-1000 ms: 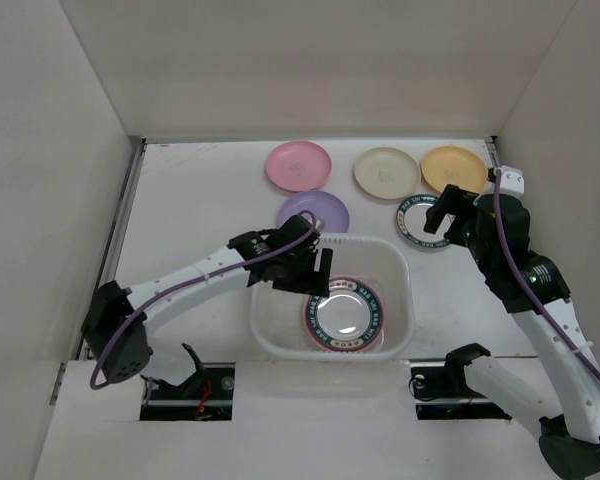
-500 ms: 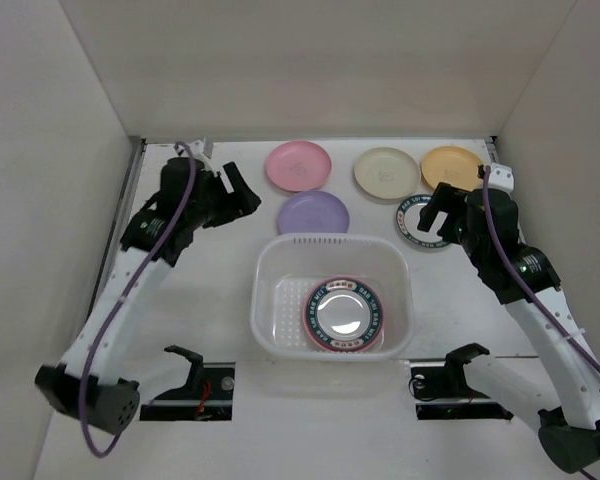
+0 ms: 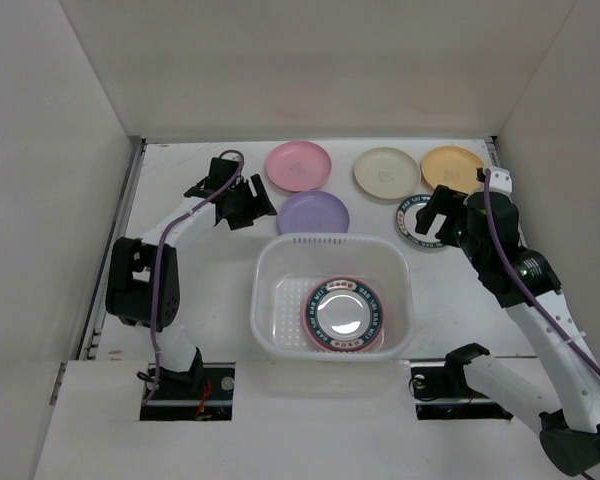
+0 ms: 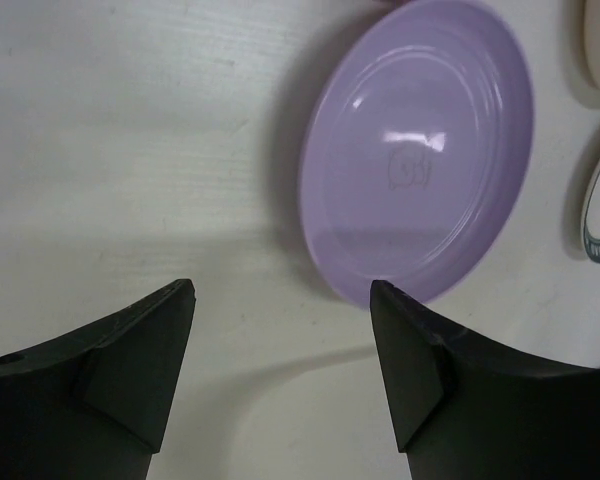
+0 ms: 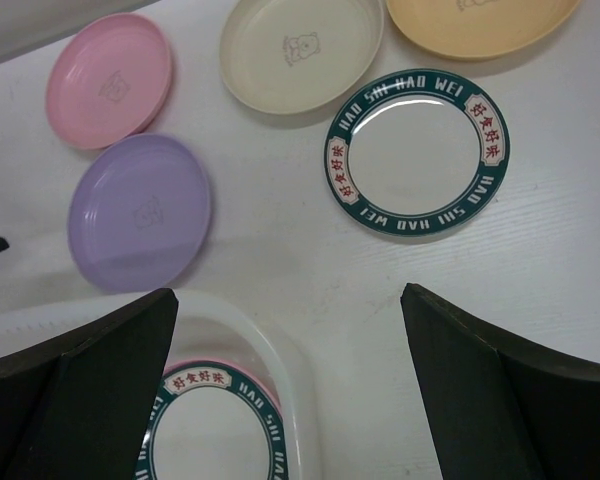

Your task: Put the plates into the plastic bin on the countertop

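Hovering left pincer [image 4: 280,292], spread, purple plate [image 4: 420,150] just beyond; right pincer [image 5: 288,295] spread, teal-rimmed plate [image 5: 417,152] ahead

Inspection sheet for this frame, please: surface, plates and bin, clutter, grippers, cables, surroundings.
Surface: flat matte white countertop.
Job's things: translucent white plastic bin holds a teal-rimmed white plate on a pink plate; outside lie a pink round plate, cream round plate, orange-yellow round plate, purple round plate, second teal-rimmed white plate.
Clutter: nothing seen.
Grippers: left gripper open, empty, beside the purple round plate; right gripper open, empty, near the second teal-rimmed white plate.
Cables: a purple cable runs along each arm.
Surroundings: plain white walls.
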